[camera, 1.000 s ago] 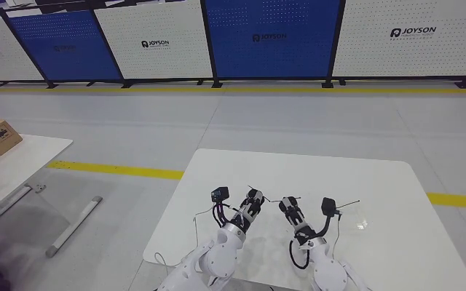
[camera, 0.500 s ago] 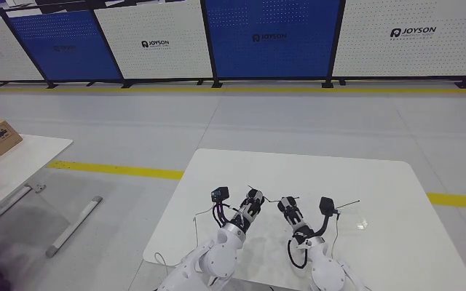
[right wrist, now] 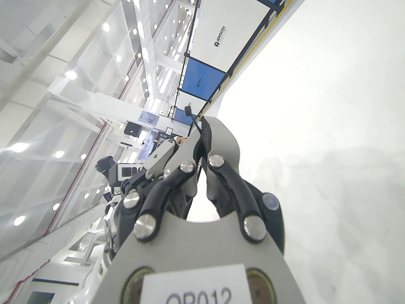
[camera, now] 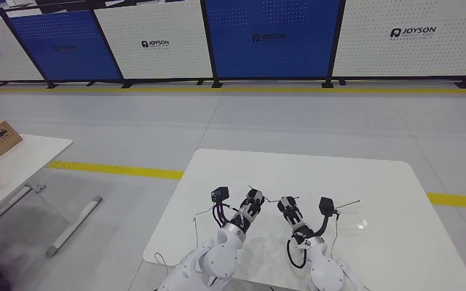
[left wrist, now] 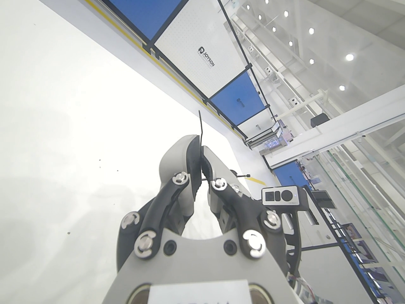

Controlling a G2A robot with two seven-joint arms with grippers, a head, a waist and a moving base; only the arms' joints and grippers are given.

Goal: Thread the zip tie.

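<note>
Both arms are over the bench (camera: 240,164), close to its near edge and approx. midway btw. its left and right edges. The left end effector (left wrist: 201,147) is closed on the zip tie (left wrist: 200,134). A short piece of the thin tail (left wrist: 199,117) stands out free beyond it. The right end effector (right wrist: 200,129) is closed too. I judge it grips the other end of the same tie, w/ the small square head (right wrist: 188,109) sticking out free. In the top view the two end effectors are just beside each other, w/ a small gap btw. them.

The step in hand, as I judge it, is to bring the tail tip into the slot of the head. How to do it well:
- Hold the right side fixed and move the left only; two moving arms give double error.
- First line up the tail w/ the slot, then advance slowly along this line, not sideways.
- The free tail is short, so it bends less. It is thin, though: if it hits the head's wall, back off and re-aim, no pushing.
- The slot direction is too small to read here, so check it first.
- Release nothing until the tip shows on the far side.
</note>
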